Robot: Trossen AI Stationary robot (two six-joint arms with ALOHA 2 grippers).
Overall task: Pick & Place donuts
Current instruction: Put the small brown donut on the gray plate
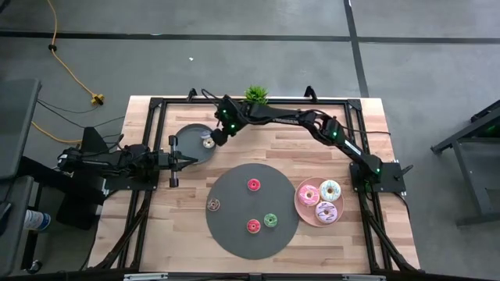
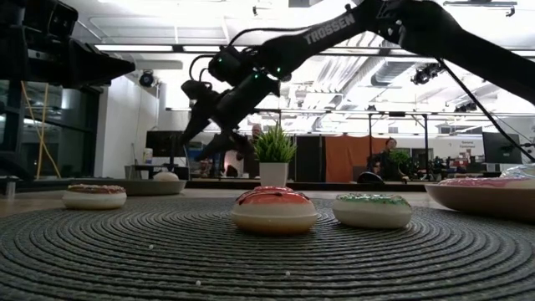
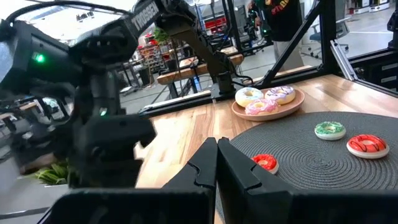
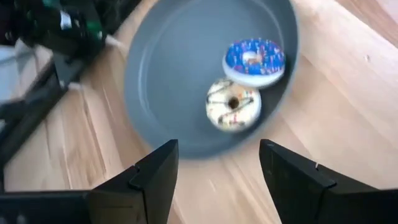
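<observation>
Nearest, four small donuts (image 1: 253,225) lie on a round dark mat (image 1: 234,234); three bigger ones (image 1: 326,211) fill a pink plate (image 1: 300,208). Farther back, the empty right gripper (image 1: 216,137) hovers about half open over a grey plate (image 1: 186,140) holding two donuts (image 4: 233,103). The left gripper (image 1: 190,161) rests closed beside that plate.

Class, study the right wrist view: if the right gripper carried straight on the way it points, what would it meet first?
Most likely the cream donut in the grey plate, which sits between the open jaws of the right gripper, with the blue donut just beyond. Depth is unclear.
</observation>
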